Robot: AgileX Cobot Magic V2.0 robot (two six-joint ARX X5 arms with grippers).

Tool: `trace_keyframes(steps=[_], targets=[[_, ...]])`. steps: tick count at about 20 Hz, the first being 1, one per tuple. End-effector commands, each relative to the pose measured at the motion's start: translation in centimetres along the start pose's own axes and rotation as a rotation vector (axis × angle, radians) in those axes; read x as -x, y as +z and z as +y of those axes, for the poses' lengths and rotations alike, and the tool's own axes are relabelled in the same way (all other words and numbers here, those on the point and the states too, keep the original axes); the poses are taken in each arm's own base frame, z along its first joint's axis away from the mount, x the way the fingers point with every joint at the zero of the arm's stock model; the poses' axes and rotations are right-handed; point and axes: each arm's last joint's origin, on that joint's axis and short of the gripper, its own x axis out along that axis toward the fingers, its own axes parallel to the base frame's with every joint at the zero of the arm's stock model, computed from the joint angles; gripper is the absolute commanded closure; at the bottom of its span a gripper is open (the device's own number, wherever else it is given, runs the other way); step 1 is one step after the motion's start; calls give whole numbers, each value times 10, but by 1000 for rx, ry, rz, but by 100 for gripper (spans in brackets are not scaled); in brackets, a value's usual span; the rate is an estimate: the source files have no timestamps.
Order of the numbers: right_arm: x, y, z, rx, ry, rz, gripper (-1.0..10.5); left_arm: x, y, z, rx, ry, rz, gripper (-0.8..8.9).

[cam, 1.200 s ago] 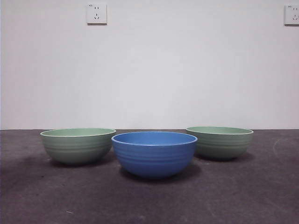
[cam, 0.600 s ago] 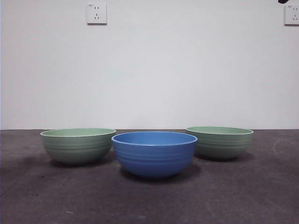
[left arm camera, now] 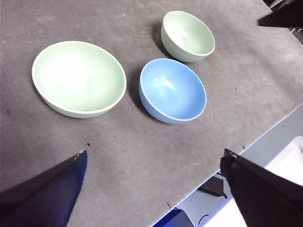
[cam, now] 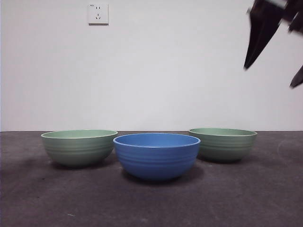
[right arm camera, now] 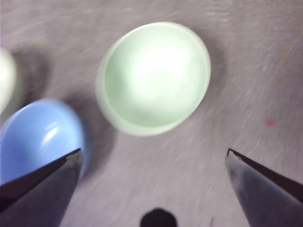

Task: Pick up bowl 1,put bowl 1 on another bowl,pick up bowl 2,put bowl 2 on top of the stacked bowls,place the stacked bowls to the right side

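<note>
The blue ribbed bowl stands in the middle of the dark table, empty. One sage-green bowl sits to its left and another sage-green bowl to its right, a little further back. My right gripper hangs open high at the top right, above the right green bowl, with the blue bowl off to one side of it. My left gripper is open and high over the table, looking down on all three bowls: green, blue, green.
The table's edge runs close past the blue bowl in the left wrist view. A white wall with a socket stands behind the table.
The right gripper has come down into the front view at the top right; half a second ago only a black tip showed there. The bowls have not moved.
</note>
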Motion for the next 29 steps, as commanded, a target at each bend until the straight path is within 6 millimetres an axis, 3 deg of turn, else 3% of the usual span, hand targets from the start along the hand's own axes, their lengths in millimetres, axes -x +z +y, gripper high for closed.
trace_keyframes(steps=[1,5,9,13,15,17,22,26,29], targets=[[-27,5,-7,-29,-29,29,442,1,0,-1,-5,-3,-1,337],[-72,7,-18,-50,-66,82,444,1,0,-1,-5,-3,-1,337],[-102,6,-25,-91,-71,98,455,1,0,-1,-5,-2,-1,337],[-118,6,-29,-120,-70,82,669,1,-1,-1,-1,-3,5,338],[-123,6,-30,-121,-71,86,768,1,-1,-1,0,-3,7,337],[-127,5,-31,-122,-73,87,781,1,-1,-1,2,-3,10,338],[-128,7,-32,-114,-109,58,958,1,-1,-1,3,-3,11,338],[-125,9,-31,-112,-107,48,958,1,-1,-1,2,-3,11,338],[-109,17,-26,-102,-96,-6,958,1,-1,-1,2,-1,11,338]])
